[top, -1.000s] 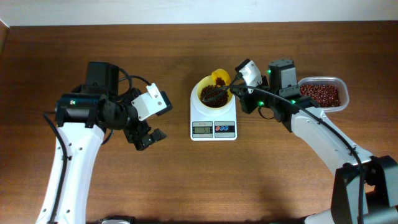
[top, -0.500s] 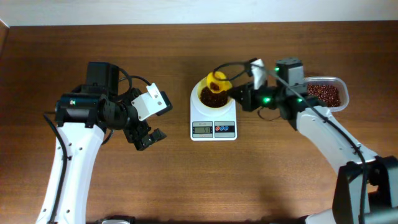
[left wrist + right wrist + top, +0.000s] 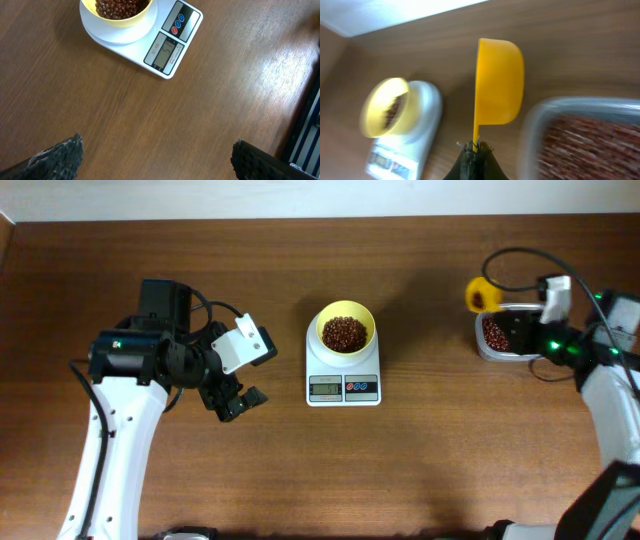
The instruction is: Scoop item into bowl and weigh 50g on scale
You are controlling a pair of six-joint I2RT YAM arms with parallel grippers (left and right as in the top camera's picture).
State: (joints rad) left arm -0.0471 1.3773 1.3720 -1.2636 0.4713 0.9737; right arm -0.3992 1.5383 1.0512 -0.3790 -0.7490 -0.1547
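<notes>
The pale-yellow bowl (image 3: 346, 314) stands on the white scale (image 3: 343, 375) and holds a heap of red-brown beans (image 3: 345, 333). My right gripper (image 3: 475, 146) is shut on the thin handle of a yellow scoop (image 3: 497, 82), which is turned on its side above the table, just left of the clear container (image 3: 580, 115). That scoop (image 3: 481, 295) is far right of the bowl. My left gripper (image 3: 157, 145) hangs open over bare wood left of the scale (image 3: 170, 47), with nothing between its fingers (image 3: 60, 157).
The clear container (image 3: 487, 350) of more beans (image 3: 497, 332) sits at the right, partly under my right arm. A cable loops above the right wrist. The table's far edge meets a white wall.
My right arm has swung right, carrying the scoop from over the bowl to beside the container. Beans stay in the bowl. The left arm has not moved.
</notes>
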